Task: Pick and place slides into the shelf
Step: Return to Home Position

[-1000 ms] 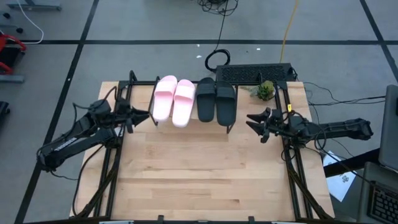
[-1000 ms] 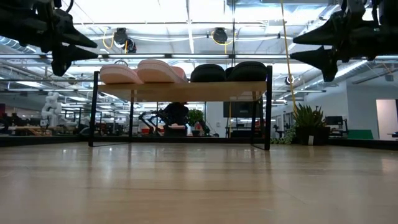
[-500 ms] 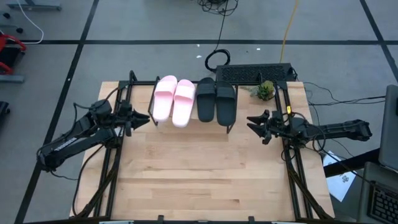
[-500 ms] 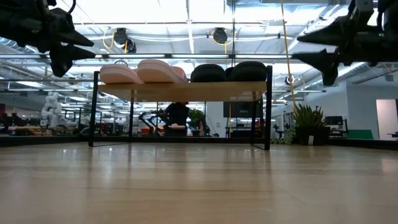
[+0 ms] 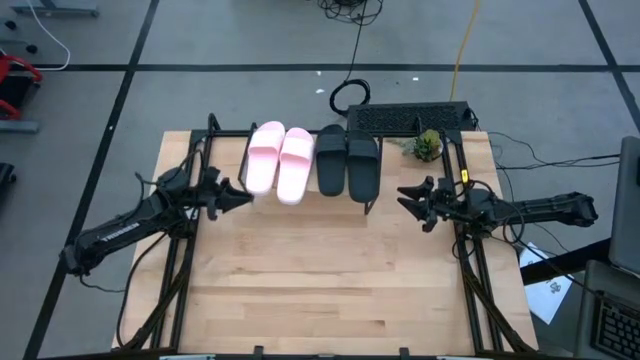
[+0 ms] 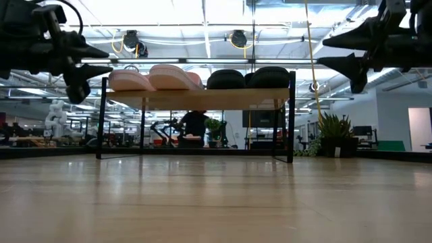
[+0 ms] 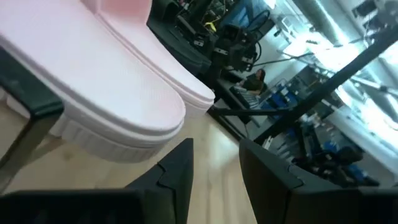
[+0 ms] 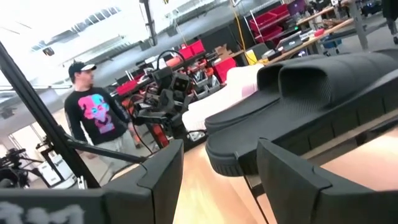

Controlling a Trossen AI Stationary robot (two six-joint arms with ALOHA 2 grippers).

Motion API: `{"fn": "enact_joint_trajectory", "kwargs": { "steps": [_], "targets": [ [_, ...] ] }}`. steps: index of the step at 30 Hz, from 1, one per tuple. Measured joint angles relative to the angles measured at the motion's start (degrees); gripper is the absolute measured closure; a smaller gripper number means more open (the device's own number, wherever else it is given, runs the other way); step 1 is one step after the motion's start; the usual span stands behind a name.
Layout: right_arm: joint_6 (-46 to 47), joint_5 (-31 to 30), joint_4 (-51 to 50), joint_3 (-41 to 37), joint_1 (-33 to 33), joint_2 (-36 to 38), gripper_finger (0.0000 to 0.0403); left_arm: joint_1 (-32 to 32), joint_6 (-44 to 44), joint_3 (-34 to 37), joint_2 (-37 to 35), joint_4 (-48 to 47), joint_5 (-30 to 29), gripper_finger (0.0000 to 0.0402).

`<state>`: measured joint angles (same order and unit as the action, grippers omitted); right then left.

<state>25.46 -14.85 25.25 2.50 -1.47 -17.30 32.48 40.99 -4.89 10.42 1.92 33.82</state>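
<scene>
All four slides rest sole down, side by side, on the shelf [image 6: 202, 99] at the table's far side. The pale pink pair [image 5: 278, 162] [image 6: 152, 77] is on its left half and the black pair [image 5: 348, 162] [image 6: 248, 79] on its right. My left gripper [image 5: 246, 194] [image 6: 108, 61] hovers open just off the shelf's left end, beside the heel of a pink slide [image 7: 112, 81]. My right gripper [image 5: 400, 196] [image 6: 322, 52] hovers open to the right of the shelf, facing the black slides [image 8: 298, 106]. Neither holds anything.
A black keyboard-like box [image 5: 410, 118] and a small green plant [image 5: 427, 146] sit at the table's far right corner. Black frame rails run along both table sides. Bare wooden tabletop [image 5: 320, 270] spreads in front of the shelf. A person [image 8: 93, 118] stands in the room beyond.
My left gripper has moved down and toward the table's right, closing in on the shelf's left end, and has stayed open. The slides and the shelf have not moved.
</scene>
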Motion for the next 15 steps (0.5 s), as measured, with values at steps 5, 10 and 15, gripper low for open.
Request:
{"fn": "enact_joint_trajectory", "kwargs": {
  "steps": [5,10,15],
  "targets": [
    [1.09,-0.02,-0.67,-0.04,-0.01,-0.01,0.0209,0.01,12.84,0.0,-0.01,0.88,-0.04,0.0273],
    [2.14,-0.02,-1.71,-0.04,-0.01,0.0,0.0209,-2.22,10.97,0.09,0.03,12.31,-2.89,0.0273],
    [2.57,0.11,-2.31,-0.11,-0.16,0.0,0.0209,-11.04,-4.55,-0.07,-0.05,31.51,1.39,0.0273]
  ]
}}
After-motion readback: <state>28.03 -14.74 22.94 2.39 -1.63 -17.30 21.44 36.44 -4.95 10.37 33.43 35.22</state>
